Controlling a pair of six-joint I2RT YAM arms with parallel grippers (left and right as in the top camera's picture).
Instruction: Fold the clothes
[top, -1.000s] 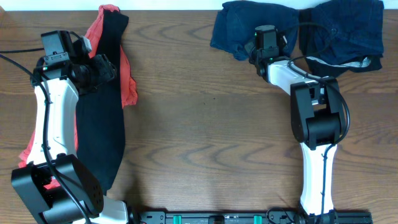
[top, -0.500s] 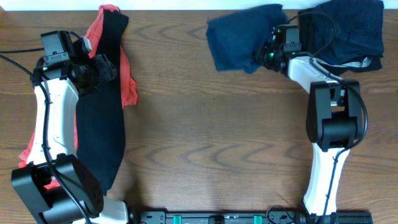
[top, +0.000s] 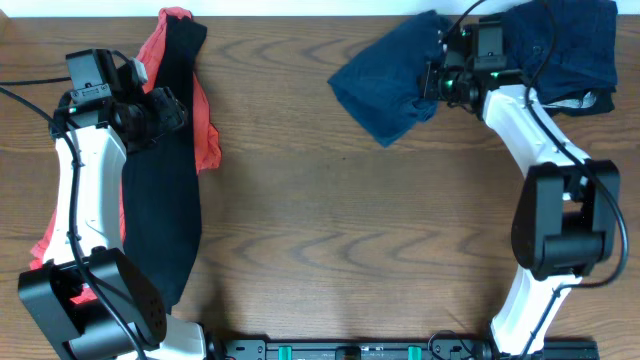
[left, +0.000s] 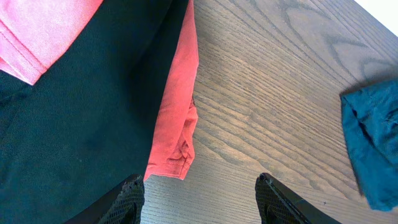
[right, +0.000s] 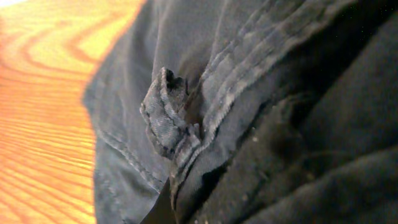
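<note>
**Right gripper shifted right, cloth pinched**

The right gripper (top: 449, 82) is shifted rightward since the earlier frame and is clamped on the blue garment (top: 385, 85), bunched at the table's (top: 330, 220) far edge. The left gripper (left: 202, 196) is held spread over the black garment (top: 160, 200).

Brown wooden table (top: 330, 200), wavy grain, pale strip (top: 280, 6) beyond far edge

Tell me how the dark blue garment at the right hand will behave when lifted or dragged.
Probably floppy: the dark blue garment lies rumpled and bunches at the right hand. Its thick stitched seams suggest denim, so likely heavyish, draping in stiff folds. On the wood table it should slide rather than snag.
</note>
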